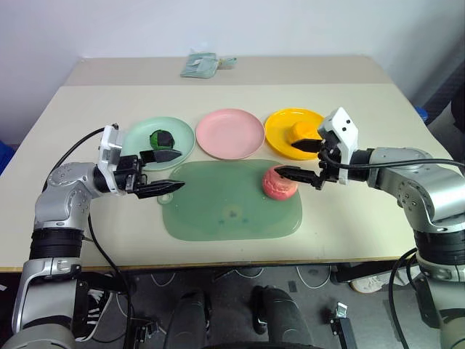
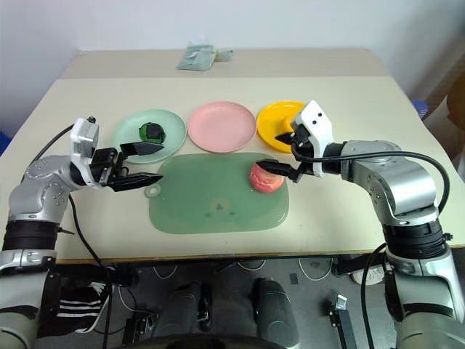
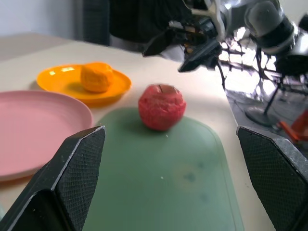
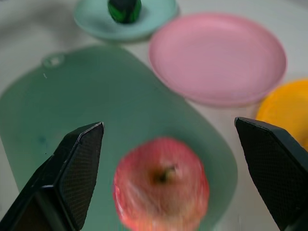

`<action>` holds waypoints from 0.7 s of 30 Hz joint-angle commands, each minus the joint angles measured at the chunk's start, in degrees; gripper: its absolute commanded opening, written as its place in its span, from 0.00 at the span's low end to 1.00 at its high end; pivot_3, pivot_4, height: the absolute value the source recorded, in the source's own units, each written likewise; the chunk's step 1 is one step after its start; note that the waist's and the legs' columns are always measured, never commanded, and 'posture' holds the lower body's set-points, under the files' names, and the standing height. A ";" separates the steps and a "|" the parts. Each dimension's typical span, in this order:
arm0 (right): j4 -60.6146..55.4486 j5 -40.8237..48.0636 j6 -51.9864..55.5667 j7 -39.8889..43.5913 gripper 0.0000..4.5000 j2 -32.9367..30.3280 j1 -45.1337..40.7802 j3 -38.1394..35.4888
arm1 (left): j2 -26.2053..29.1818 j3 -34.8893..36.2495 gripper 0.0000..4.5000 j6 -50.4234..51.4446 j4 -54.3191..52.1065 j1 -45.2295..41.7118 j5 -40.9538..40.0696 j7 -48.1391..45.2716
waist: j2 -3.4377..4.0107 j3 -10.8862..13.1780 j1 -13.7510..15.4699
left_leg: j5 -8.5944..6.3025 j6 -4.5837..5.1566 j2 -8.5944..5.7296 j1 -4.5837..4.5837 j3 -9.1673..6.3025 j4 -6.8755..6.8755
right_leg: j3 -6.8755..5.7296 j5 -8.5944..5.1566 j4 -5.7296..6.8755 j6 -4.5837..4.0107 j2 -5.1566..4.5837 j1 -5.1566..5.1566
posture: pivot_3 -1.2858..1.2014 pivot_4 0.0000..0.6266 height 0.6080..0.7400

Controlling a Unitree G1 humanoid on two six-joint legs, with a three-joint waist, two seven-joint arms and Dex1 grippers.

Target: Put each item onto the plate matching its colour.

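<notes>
A pink-red apple (image 1: 280,182) stands alone on the right end of the flat green mat (image 1: 218,211). The pink plate (image 1: 230,133) behind it is bare. A dark green vegetable (image 1: 161,138) lies on the mint green plate (image 1: 138,135), and an orange-yellow fruit (image 1: 305,131) on the yellow plate (image 1: 280,125). My right gripper (image 1: 287,157) is open just above and behind the apple, with nothing between its fingers. My left gripper (image 1: 172,170) is open too, pointing right over the mat's left edge in front of the green plate. From the right wrist, the apple (image 4: 161,185) sits between the spread fingers.
A crumpled pale green packet (image 1: 200,65) lies at the table's far edge. The mat's near and middle parts carry nothing. The table's front edge (image 1: 218,267) runs close below the mat.
</notes>
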 commanded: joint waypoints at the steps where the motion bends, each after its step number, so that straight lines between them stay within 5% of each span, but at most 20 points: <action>1: -0.92 -0.78 -0.57 -0.26 0.99 -0.42 0.23 0.34 | 1.16 -0.28 1.00 -2.04 0.10 -0.43 1.00 -1.40 | 0.00 0.00 0.04 | 0.00 0.00 -0.01 -0.01 0.01 -0.02 | 0.00 0.00 -0.01 0.01 0.00 -0.01 | 0.52 0.24 1.00; 17: 1.93 -3.91 -2.50 0.16 0.99 1.06 2.44 5.43 | 0.77 0.28 1.00 -3.06 -0.61 0.73 0.96 -1.54 | -0.01 0.00 0.08 | 0.00 0.00 -0.05 -0.02 0.01 -0.01 | 0.00 0.00 0.00 0.04 -0.02 0.01 | 0.52 0.24 1.00; 21: 1.49 -3.56 -2.04 1.13 0.69 1.14 2.96 5.71 | 0.47 0.40 1.00 -3.72 -0.44 0.67 1.06 -1.01 | -0.01 0.00 0.13 | 0.00 0.00 -0.05 -0.02 0.00 -0.01 | 0.00 0.00 0.00 0.06 -0.01 0.01 | 0.52 0.24 1.00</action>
